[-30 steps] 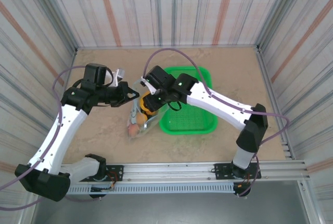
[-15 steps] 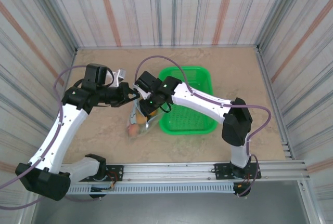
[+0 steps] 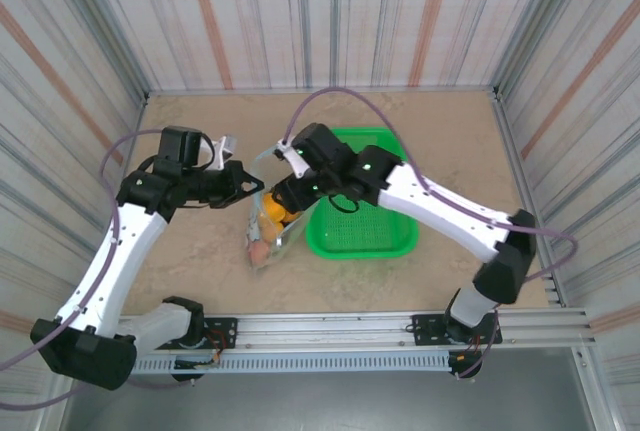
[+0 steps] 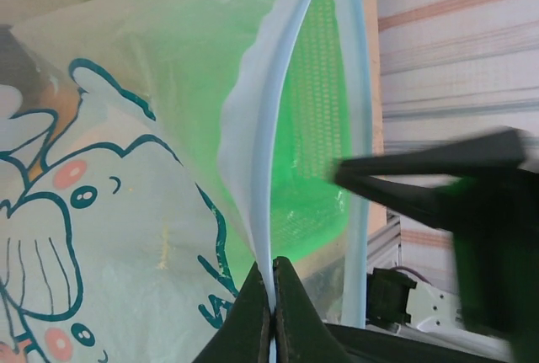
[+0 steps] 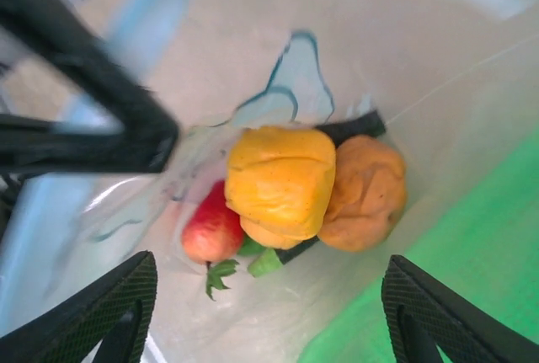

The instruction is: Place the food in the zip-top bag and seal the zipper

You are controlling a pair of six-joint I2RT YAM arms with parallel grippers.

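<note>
The zip-top bag (image 3: 268, 226) lies between the arms, clear with a teal cartoon print (image 4: 126, 169). My left gripper (image 4: 272, 296) is shut on the zipper (image 4: 282, 110), the pale blue strip, holding the mouth up (image 3: 257, 186). My right gripper (image 5: 269, 321) is open over the mouth with nothing between its fingers (image 3: 284, 194). Food rests inside at the bottom: a yellow fruit (image 5: 282, 182), an orange fruit (image 5: 366, 194), a red strawberry (image 5: 212, 230), a green piece (image 5: 268, 260) and a dark eggplant end (image 5: 358, 125). From above, orange (image 3: 275, 213) and red (image 3: 260, 248) show through the plastic.
The green mesh basket (image 3: 385, 236) stands right of the bag, touching its side, and shows through the plastic (image 4: 324, 127). Striped walls close in the table on three sides. A metal rail (image 3: 350, 331) runs along the near edge.
My right arm swung left over the bag, then back to the right, its elbow now farther out. Its jaws stand a little wider. The left gripper kept its hold on the strip.
</note>
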